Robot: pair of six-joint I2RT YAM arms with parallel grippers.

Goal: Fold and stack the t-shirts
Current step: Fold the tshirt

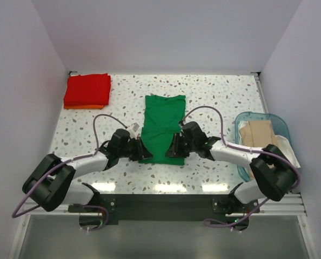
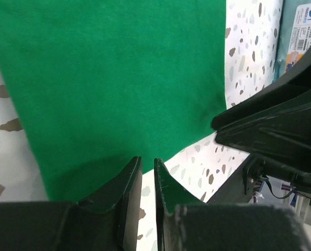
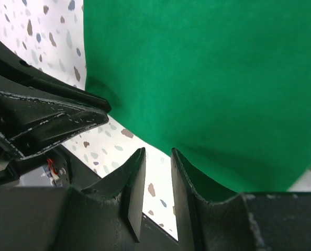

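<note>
Left gripper (image 2: 147,162) and right gripper (image 3: 158,154), jaws narrowly parted and pinching nothing visible, flank the green t-shirt's (image 1: 161,127) near hem. Closing here could miss the cloth or catch only one layer, skewing the fold. Folded red t-shirt (image 1: 87,89) lies far beyond the left gripper; blue basket (image 1: 244,118) crowds the right arm's outer side.

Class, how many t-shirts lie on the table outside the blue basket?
3: a green t-shirt in the middle, a red t-shirt folded at far left, an orange t-shirt under it. Others may be hidden beneath.
</note>
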